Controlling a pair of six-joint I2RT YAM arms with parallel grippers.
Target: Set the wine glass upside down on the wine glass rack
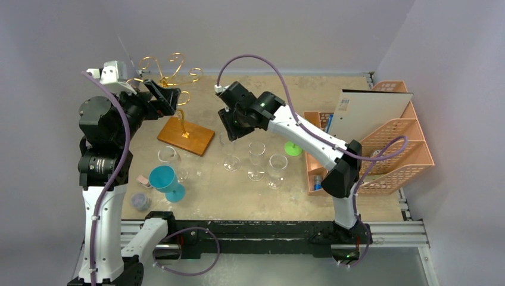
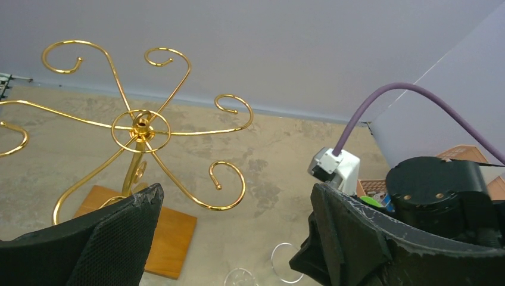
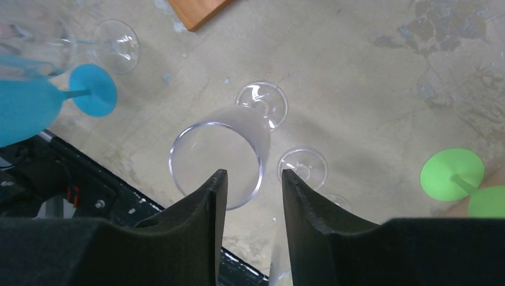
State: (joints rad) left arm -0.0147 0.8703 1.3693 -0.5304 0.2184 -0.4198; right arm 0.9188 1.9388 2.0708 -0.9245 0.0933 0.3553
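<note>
Right gripper (image 3: pixel 254 174) over clear stemmed wine glass (image 3: pixel 208 155)
Jaws half-spread astride its rim; left gripper (image 2: pixel 237 187) spread wide beside far-left gold wire rack (image 2: pixel 143 128).

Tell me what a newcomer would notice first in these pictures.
The gold rack with its curled arms stands at the far left of the table, right before the open left gripper. Mid-table, the right gripper has its fingers astride the rim of a clear glass, with other clear glasses close by. The blue glass at the left front stands out too.
</note>
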